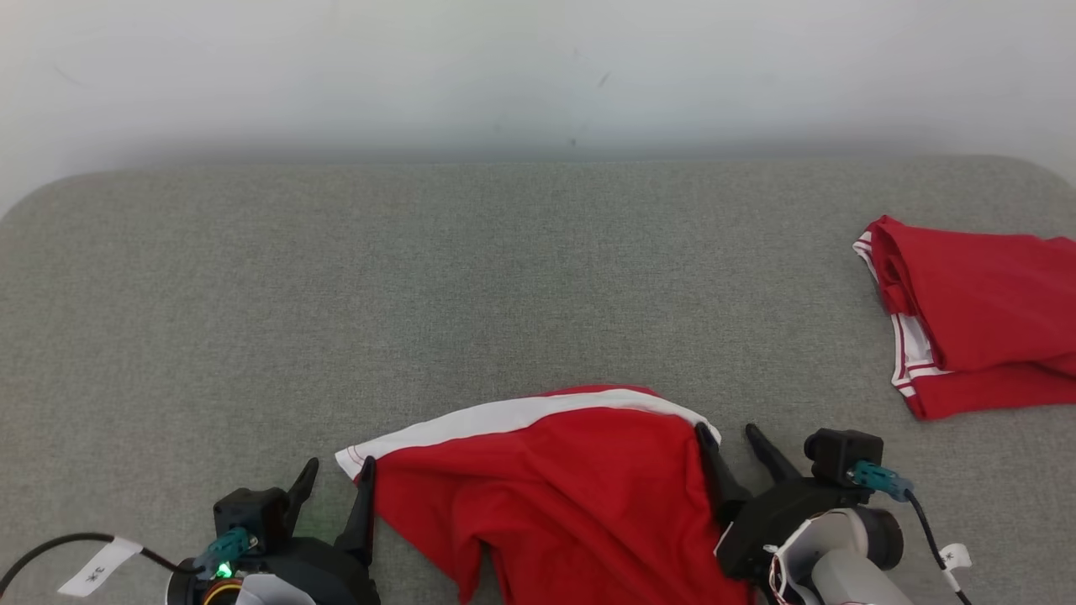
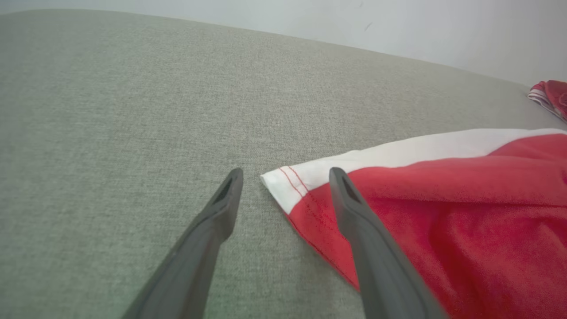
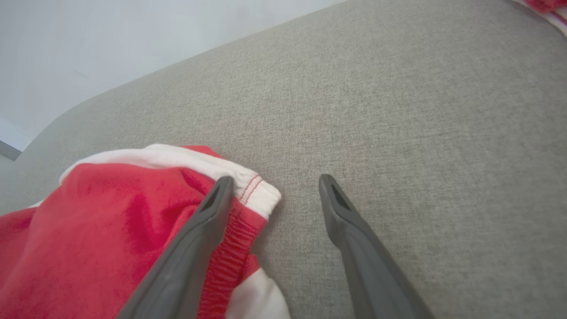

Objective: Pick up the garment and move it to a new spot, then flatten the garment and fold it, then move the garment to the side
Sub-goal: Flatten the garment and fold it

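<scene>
The garment [image 1: 572, 479] is red with a white band along its far edge. It lies rumpled at the near middle of the grey fabric surface [image 1: 504, 277]. My left gripper [image 1: 339, 466] stands open at its left corner. In the left wrist view the white corner of the garment [image 2: 443, 212] lies between the two fingers of the left gripper [image 2: 285, 173]. My right gripper [image 1: 725, 433] stands open at the right corner. In the right wrist view one finger of the right gripper [image 3: 275, 179] lies over the garment [image 3: 110, 212] at its elastic edge, and the other is over bare surface.
A second red garment [image 1: 975, 319] with white striped trim lies folded at the right edge of the surface. A pale wall [image 1: 538, 76] rises behind the far edge. The surface's far corners are rounded.
</scene>
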`<state>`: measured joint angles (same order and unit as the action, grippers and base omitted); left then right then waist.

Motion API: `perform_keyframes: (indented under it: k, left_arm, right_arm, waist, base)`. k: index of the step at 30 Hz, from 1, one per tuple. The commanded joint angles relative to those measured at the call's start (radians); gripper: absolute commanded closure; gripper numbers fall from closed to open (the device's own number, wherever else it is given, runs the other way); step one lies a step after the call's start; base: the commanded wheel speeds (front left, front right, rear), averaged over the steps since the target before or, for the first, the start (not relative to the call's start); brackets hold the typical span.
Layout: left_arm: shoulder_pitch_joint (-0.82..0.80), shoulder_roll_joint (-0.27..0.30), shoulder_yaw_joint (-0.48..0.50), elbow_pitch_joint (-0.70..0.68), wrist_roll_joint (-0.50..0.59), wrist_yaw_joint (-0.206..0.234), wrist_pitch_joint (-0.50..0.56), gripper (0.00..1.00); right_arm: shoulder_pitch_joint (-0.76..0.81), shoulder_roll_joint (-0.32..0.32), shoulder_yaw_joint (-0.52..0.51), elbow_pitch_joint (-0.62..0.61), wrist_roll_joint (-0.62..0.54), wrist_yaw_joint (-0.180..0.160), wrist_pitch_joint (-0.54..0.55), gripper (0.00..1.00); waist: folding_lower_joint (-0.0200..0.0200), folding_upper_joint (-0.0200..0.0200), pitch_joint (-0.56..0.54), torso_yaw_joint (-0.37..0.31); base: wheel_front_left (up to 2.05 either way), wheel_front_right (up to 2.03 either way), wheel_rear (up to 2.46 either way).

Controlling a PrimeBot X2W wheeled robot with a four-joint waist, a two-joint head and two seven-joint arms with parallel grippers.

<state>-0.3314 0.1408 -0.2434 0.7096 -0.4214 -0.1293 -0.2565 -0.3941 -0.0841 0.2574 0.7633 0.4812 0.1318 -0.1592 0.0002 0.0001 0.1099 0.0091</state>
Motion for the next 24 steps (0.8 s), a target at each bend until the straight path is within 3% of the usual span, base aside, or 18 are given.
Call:
perform_keyframes:
  k: [1,8,9,10,11,12,13,14,16,17,24]
  left_arm:
    - [-0.021,0.007,-0.012,0.022,-0.021,0.000,-0.007,0.00]
    - [-0.066,0.021,-0.050,0.088,-0.074,-0.001,-0.009,0.00]
    - [-0.070,0.021,-0.056,0.097,-0.080,-0.001,-0.009,0.00]
    - [-0.074,0.018,-0.062,0.106,-0.091,-0.001,-0.009,0.00]
    - [-0.077,0.010,-0.071,0.117,-0.108,-0.001,-0.009,0.00]
    - [-0.080,0.004,-0.090,0.131,-0.120,-0.001,-0.008,0.00]
    - [-0.087,0.004,-0.107,0.141,-0.134,-0.001,-0.008,0.22]
    - [-0.094,0.010,-0.123,0.148,-0.148,-0.001,-0.008,0.53]
    - [-0.097,0.011,-0.146,0.155,-0.181,-0.001,-0.008,0.93]
    - [-0.099,0.014,-0.157,0.155,-0.190,-0.001,-0.008,0.99]
    - [-0.095,0.037,-0.189,0.165,-0.238,-0.001,-0.008,1.00]
  right_arm:
    - [-0.013,0.010,0.012,0.021,0.031,-0.003,0.003,0.00]
    - [-0.039,0.020,0.080,0.083,0.117,-0.003,0.013,0.00]
    - [-0.043,0.020,0.089,0.091,0.124,-0.003,0.012,0.17]
    - [-0.048,0.020,0.098,0.099,0.131,-0.003,0.012,0.22]
    - [-0.055,0.021,0.107,0.106,0.137,-0.003,0.010,0.75]
    - [-0.061,0.021,0.117,0.110,0.144,-0.003,0.004,0.91]
    - [-0.066,0.021,0.125,0.116,0.149,-0.003,0.000,1.00]
    - [-0.072,0.021,0.134,0.121,0.154,-0.003,-0.004,1.00]
    - [-0.084,0.022,0.150,0.131,0.164,-0.003,-0.015,1.00]
    - [-0.089,0.022,0.157,0.138,0.170,-0.003,-0.020,1.00]
    - [-0.109,0.011,0.198,0.165,0.203,-0.003,-0.055,1.00]
  waist:
    - [-0.0002,-0.0001,0.005,0.004]
    - [-0.0002,-0.0001,0.001,0.004]
    - [-0.0002,-0.0001,0.000,0.004]
    - [-0.0002,-0.0001,-0.003,0.004]
    - [-0.0002,-0.0001,-0.004,0.004]
    - [-0.0002,-0.0001,-0.006,0.004]
    - [-0.0002,-0.0001,-0.007,0.004]
    - [-0.0002,-0.0001,-0.008,0.003]
    - [-0.0002,-0.0001,-0.010,0.005]
    - [-0.0002,-0.0001,-0.011,0.007]
    - [-0.0002,-0.0001,-0.019,0.016]
  base:
    - [0.00,0.00,0.00]
    - [0.00,0.00,0.00]
    - [0.00,0.00,0.00]
    - [0.00,0.00,0.00]
    - [0.00,0.00,0.00]
    - [0.00,0.00,0.00]
    - [0.00,0.00,0.00]
    - [0.00,0.00,0.00]
    - [0.00,0.00,0.00]
    - [0.00,0.00,0.00]
    - [0.00,0.00,0.00]
